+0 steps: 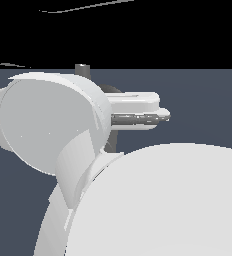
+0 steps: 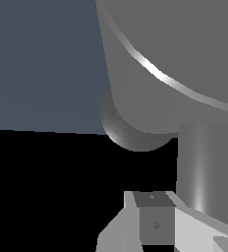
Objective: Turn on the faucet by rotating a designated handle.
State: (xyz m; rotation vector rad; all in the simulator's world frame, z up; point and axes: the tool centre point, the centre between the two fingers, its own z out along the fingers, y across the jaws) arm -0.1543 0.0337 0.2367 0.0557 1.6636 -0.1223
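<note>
Faucet [image 2: 185,59] body: wrist view, and partly exterior view

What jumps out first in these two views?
In the exterior view, the white robot arm fills the foreground, hiding most of the scene; a thin shiny rod pokes out toward that view's right. The wrist view is crowded by the grey faucet, with the fingers just below.

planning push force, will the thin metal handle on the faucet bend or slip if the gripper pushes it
Probably stiff: the handle looks like a straight metal rod, so it should swing rather than bend. Likely slippery: it is thin, round and shiny, so a finger could slide along it. The faucet body looks thick, so it likely stays put.
</note>
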